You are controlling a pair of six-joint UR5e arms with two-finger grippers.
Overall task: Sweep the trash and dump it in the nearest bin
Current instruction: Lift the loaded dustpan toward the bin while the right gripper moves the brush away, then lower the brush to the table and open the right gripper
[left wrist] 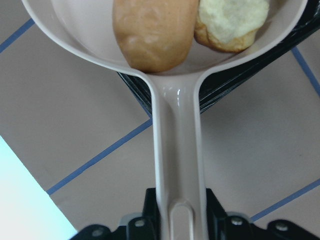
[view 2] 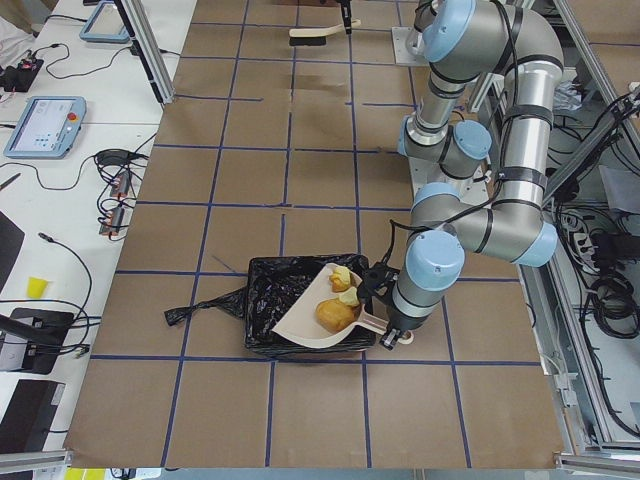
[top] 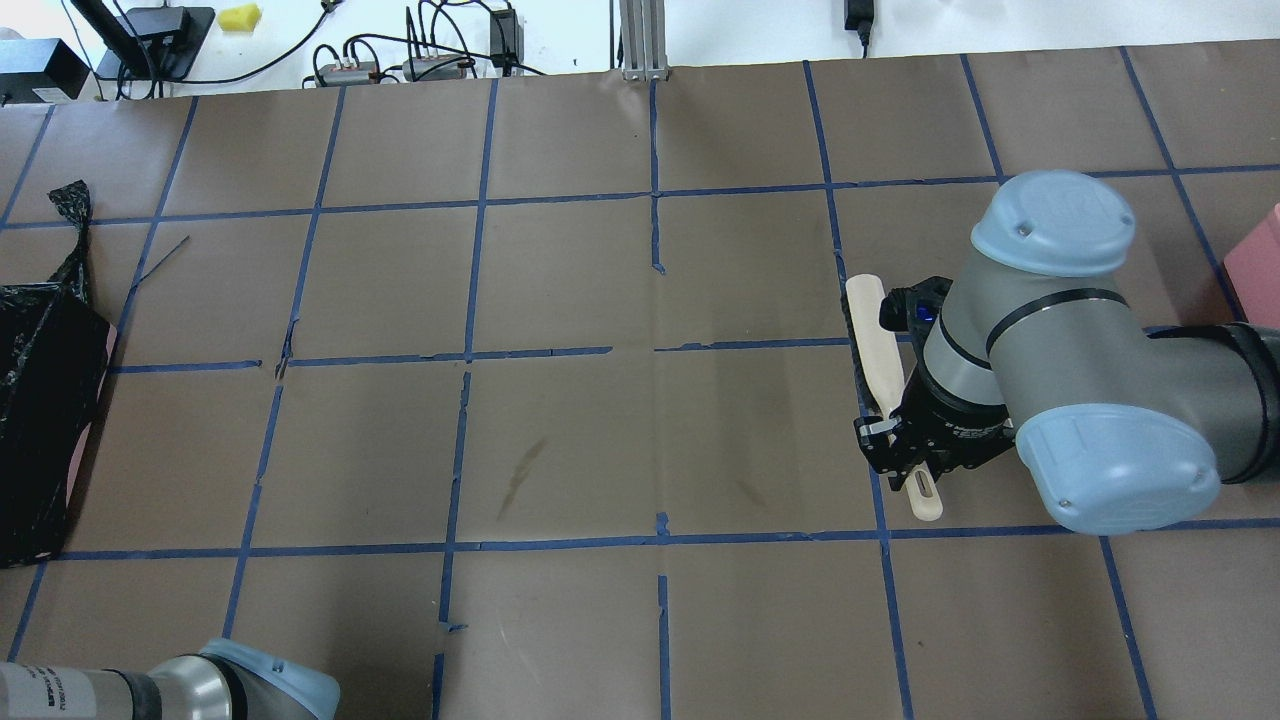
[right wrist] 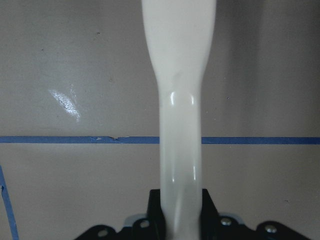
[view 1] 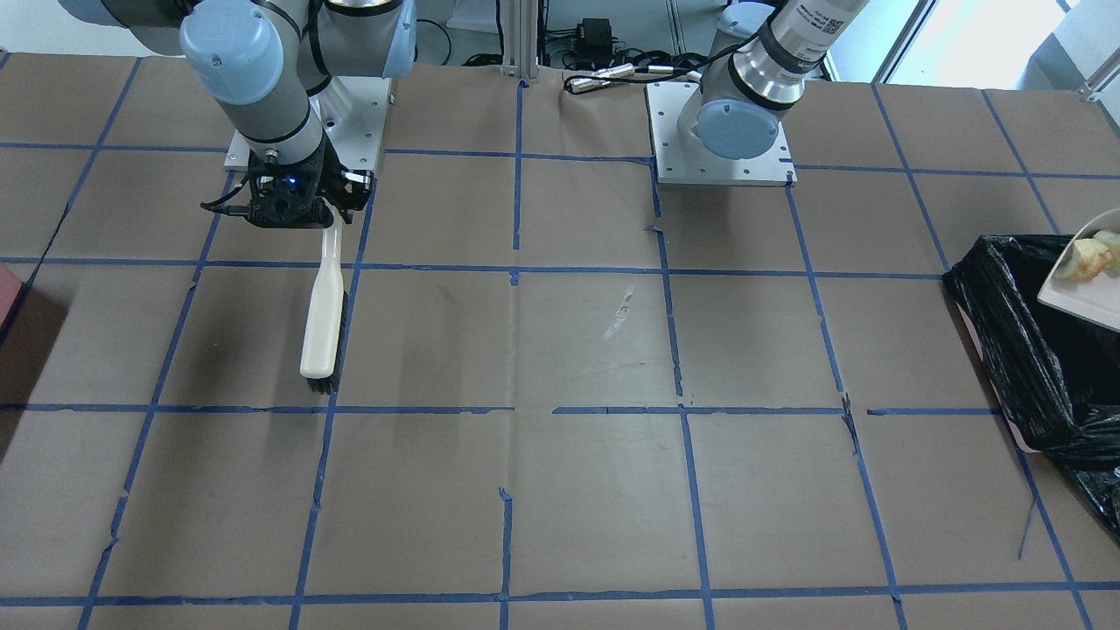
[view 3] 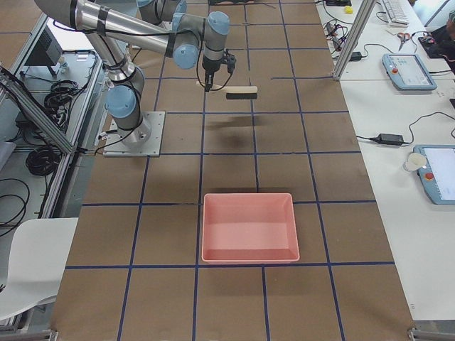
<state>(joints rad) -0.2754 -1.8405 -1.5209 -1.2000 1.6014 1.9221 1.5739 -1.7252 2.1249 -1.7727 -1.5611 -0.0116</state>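
Dustpan (left wrist: 177, 150) handle clamped by left gripper (left wrist: 176, 222), scoop over bin (view 2: 265, 295) | right gripper (right wrist: 180, 215) grips brush (view 1: 322, 324)

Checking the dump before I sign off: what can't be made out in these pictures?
- Inside the bin: the overhead view's left edge cuts it off, and the dustpan covers it in the left view.
- The trash: the left wrist view's top edge cuts it, so only two lumps show there.
- Most of the dustpan: cut off by the front view's right edge.
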